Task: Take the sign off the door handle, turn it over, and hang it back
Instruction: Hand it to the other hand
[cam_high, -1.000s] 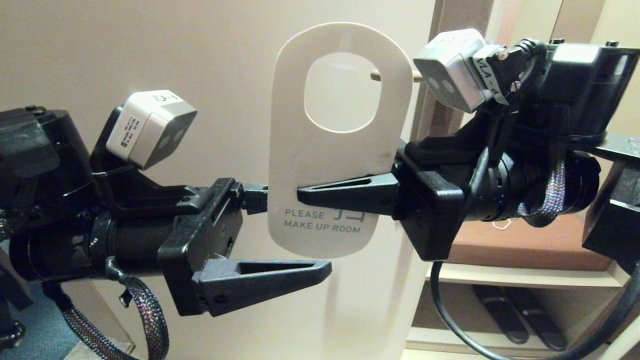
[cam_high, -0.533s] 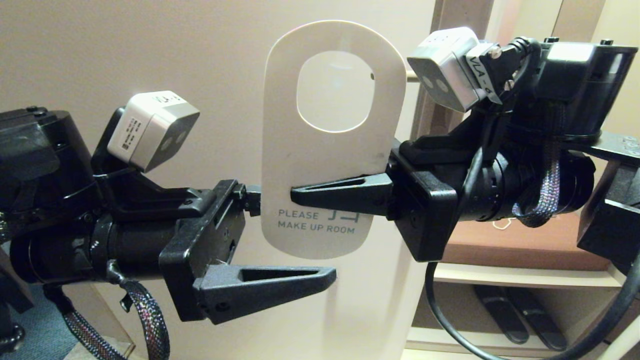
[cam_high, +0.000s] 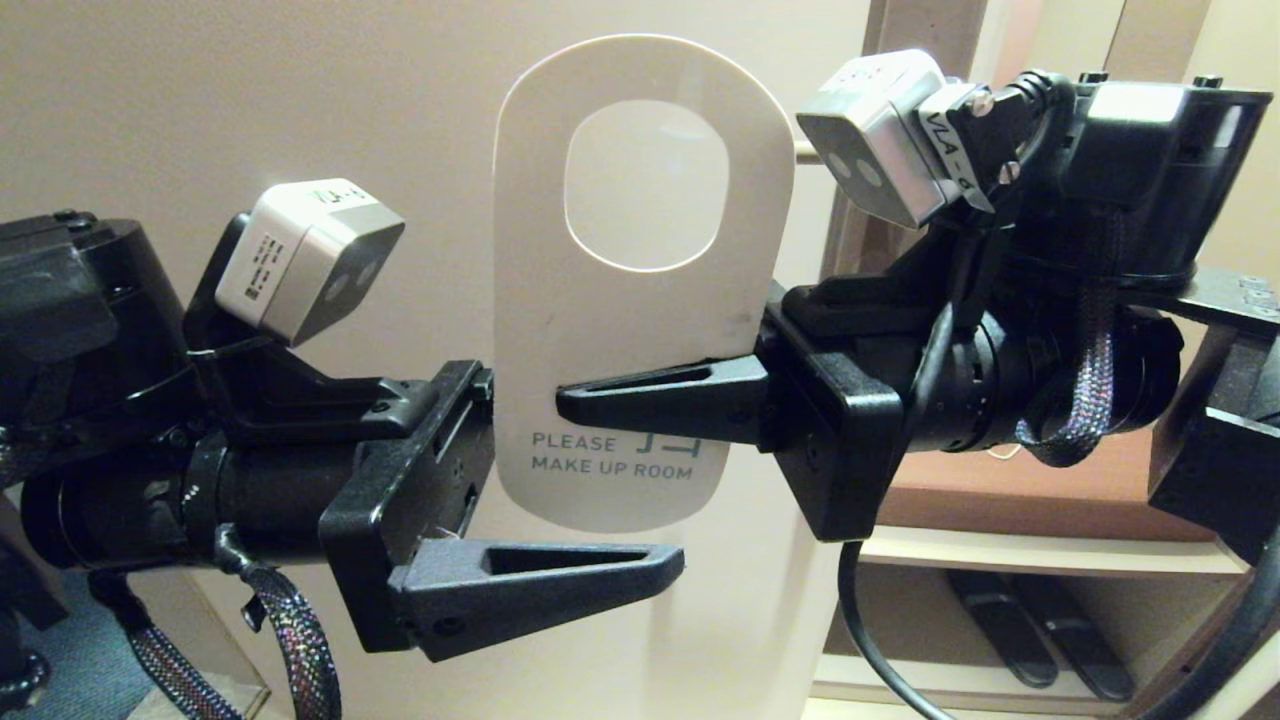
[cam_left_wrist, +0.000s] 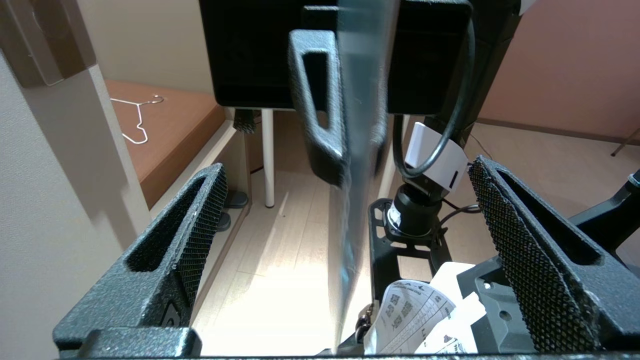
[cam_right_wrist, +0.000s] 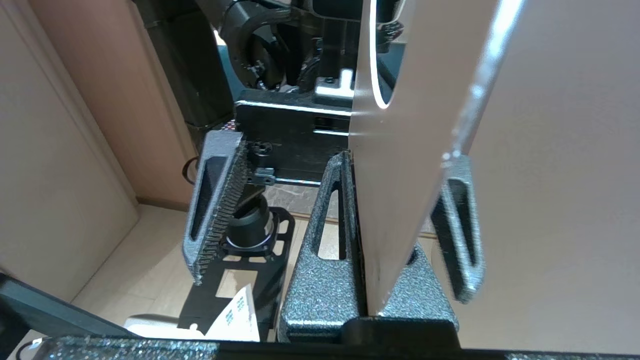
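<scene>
So on the left, the left hand (cam_high: 560, 480) sits level with its fingers spread wide, released, one finger (cam_high: 540, 580) just under the bottom edge of the sign (cam_high: 630, 330) and the other hidden behind it. The left wrist view shows the card edge-on in the gap between those fingers, touching neither as far as I can see.

In the middle, the sign is upright in front of the pale door (cam_high: 250, 100), white side facing the camera, reading "PLEASE MAKE UP ROOM", hole at the top.

From the right, the right hand (cam_high: 565, 403) is clenched on the sign just above the text. Only a tiny bit of the door handle (cam_high: 806, 150) peeks out beside the card. Further right there's a shelf (cam_high: 1050, 490).
</scene>
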